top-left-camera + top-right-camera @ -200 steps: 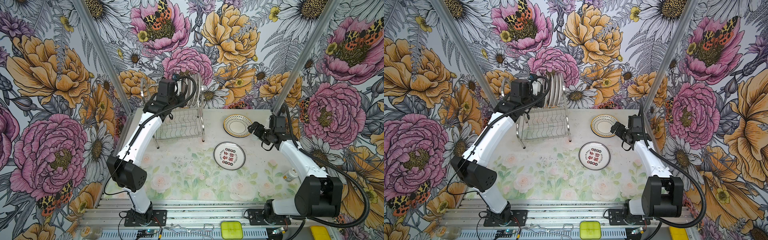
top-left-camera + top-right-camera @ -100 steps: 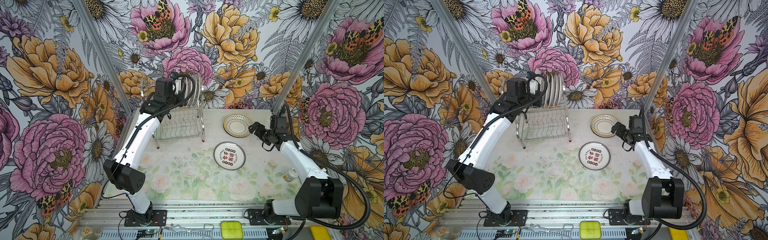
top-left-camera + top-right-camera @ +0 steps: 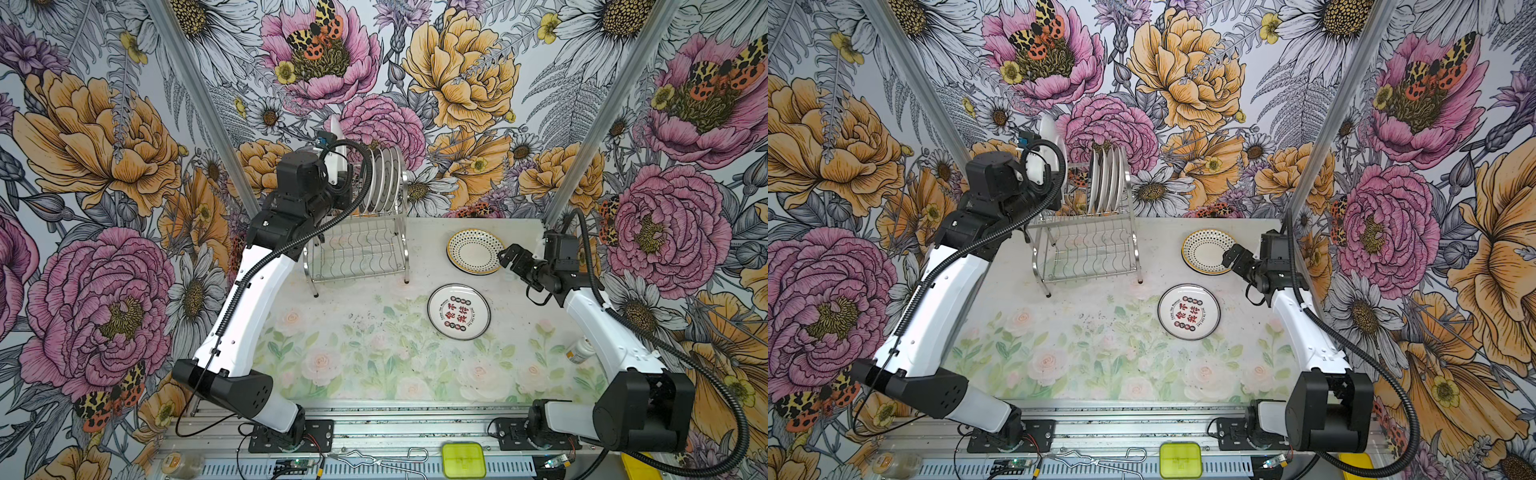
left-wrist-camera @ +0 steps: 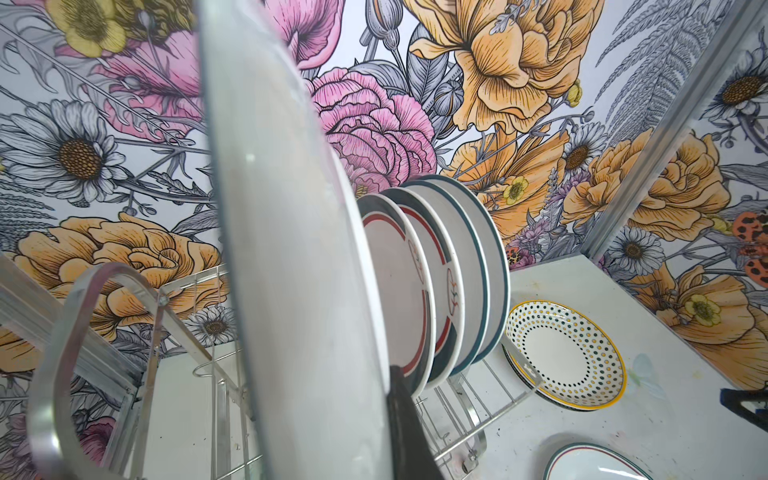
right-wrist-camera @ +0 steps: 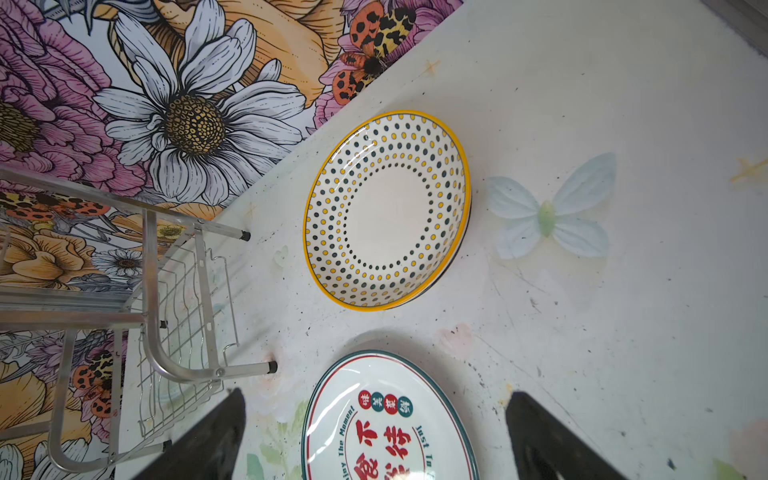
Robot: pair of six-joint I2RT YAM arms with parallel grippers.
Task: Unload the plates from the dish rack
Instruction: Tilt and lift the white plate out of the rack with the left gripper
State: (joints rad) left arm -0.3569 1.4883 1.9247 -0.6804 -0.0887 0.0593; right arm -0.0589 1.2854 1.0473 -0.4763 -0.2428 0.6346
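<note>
The steel wire dish rack point(image 3: 357, 249) point(image 3: 1088, 249) stands at the back of the table. Several teal- and red-banded plates point(image 3: 384, 178) point(image 4: 436, 282) stand upright in its upper tier. My left gripper point(image 4: 386, 415) is shut on the lower rim of one white plate point(image 3: 337, 143) point(image 3: 1050, 137) point(image 4: 291, 249), held upright above the rack's left end. A dotted, yellow-edged plate point(image 3: 473, 251) point(image 5: 386, 210) and a plate with red Chinese characters point(image 3: 458, 311) point(image 5: 386, 419) lie flat on the table. My right gripper point(image 3: 506, 258) point(image 5: 374, 434) hovers open near these two, holding nothing.
Flowered walls close in the back and both sides. A small pill bottle point(image 3: 579, 351) stands by the right arm. A yellow-green box point(image 3: 463, 459) and a wire hook point(image 3: 374, 457) lie on the front rail. The rack's lower tier point(image 3: 1090, 253) holds nothing.
The left arm has lifted its plate up and slightly left, out of the row in the rack. The right arm has barely moved and stays open.
</note>
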